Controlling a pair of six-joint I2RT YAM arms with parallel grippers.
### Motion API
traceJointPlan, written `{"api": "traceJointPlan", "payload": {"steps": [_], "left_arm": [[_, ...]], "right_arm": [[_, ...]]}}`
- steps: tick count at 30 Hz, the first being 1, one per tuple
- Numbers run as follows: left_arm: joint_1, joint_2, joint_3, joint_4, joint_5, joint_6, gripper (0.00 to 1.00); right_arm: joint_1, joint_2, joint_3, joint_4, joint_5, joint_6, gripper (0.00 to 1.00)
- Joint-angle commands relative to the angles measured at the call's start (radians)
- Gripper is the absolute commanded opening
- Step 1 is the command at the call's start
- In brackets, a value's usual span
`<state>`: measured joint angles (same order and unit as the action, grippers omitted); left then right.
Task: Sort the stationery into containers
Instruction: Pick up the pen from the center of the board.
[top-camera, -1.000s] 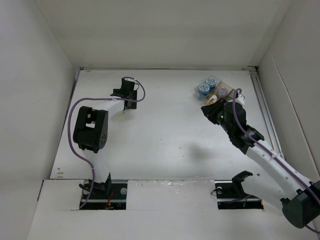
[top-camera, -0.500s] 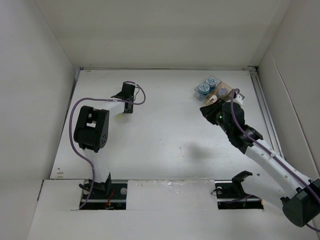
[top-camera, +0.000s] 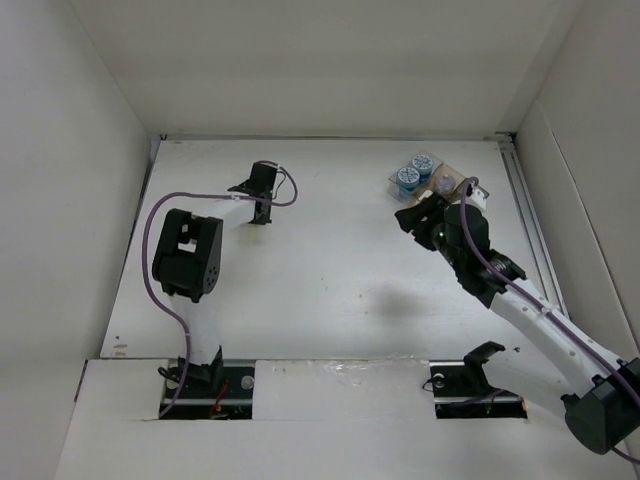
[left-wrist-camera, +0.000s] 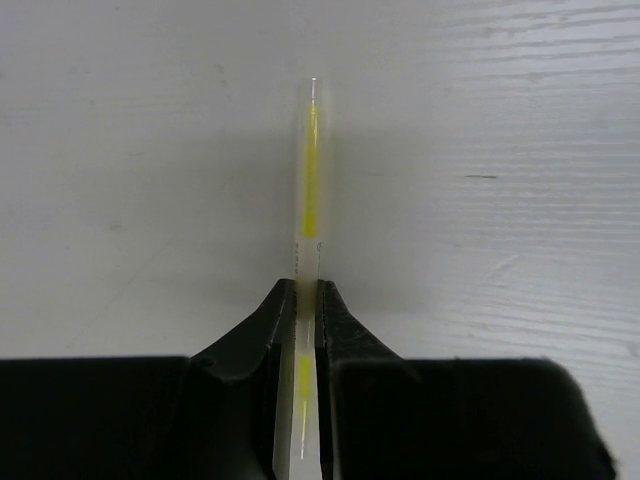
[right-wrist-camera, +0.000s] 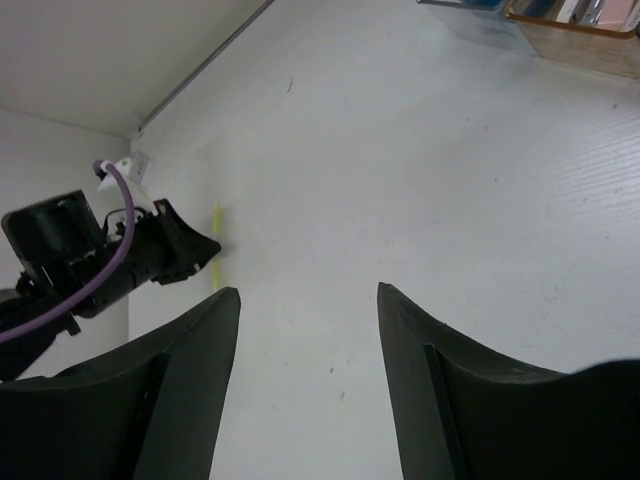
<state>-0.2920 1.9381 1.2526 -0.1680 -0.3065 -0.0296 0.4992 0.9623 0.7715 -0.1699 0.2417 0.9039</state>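
Note:
My left gripper (left-wrist-camera: 307, 290) is shut on a slim clear pen with a yellow core (left-wrist-camera: 310, 170), which lies on the white table and points away from the jaws. From above, that gripper (top-camera: 260, 212) sits at the table's far left. The right wrist view shows the pen (right-wrist-camera: 217, 215) as a small yellow streak by the left gripper. My right gripper (top-camera: 408, 216) stands open and empty (right-wrist-camera: 308, 300) just in front of the organizer tray (top-camera: 455, 171). Two blue-and-white rolls (top-camera: 407, 177) (top-camera: 422, 163) sit in the tray's left compartments. A tan compartment (right-wrist-camera: 575, 40) holds small items I cannot make out.
White walls close in the table on three sides, with a rail along the right edge (top-camera: 528, 215). The tray stands at the far right corner. A purple cable (top-camera: 160, 215) loops beside the left arm.
The left gripper has shifted slightly right and closed on the yellow pen. The right gripper's jaws have opened near the tray.

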Motion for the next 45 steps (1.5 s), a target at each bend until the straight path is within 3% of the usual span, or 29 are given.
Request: {"api": "traceJointPlan", "payload": {"steps": [1, 7, 14, 15, 18, 24, 27, 34, 45], "left_arm": [[-0.022, -0.051, 0.117, -0.088, 0.076, -0.064, 0.0], [-0.091, -0.257, 0.13, 0.007, 0.309, -0.194, 0.0], [-0.122, -0.445, -0.23, 0.424, 0.654, -0.397, 0.0], [-0.122, -0.461, -0.321, 0.543, 0.69, -0.421, 0.0], [-0.156, -0.498, -0.436, 0.691, 0.78, -0.5, 0.0], [-0.243, -0.478, -0.508, 0.904, 0.874, -0.558, 0.0], [-0.243, -0.469, -0.561, 1.053, 0.94, -0.625, 0.0], [-0.243, -0.386, -0.619, 1.357, 1.076, -0.776, 0.0], [-0.243, -0.324, -0.648, 1.454, 1.138, -0.8, 0.0]], "right_arm": [[0.001, 0.001, 0.02, 0.069, -0.053, -0.043, 0.64], [0.001, 0.023, 0.031, 0.116, -0.246, -0.1, 0.71], [0.01, 0.025, 0.031, 0.17, -0.456, -0.143, 0.83], [0.021, 0.041, 0.031, 0.182, -0.466, -0.154, 0.83], [0.03, 0.065, 0.031, 0.21, -0.466, -0.154, 0.84], [0.048, 0.141, 0.075, 0.236, -0.519, -0.175, 0.85], [0.07, 0.176, 0.075, 0.236, -0.437, -0.175, 0.85], [0.081, 0.26, 0.084, 0.236, -0.381, -0.165, 0.76], [0.108, 0.343, 0.144, 0.257, -0.32, -0.165, 0.45]]}}
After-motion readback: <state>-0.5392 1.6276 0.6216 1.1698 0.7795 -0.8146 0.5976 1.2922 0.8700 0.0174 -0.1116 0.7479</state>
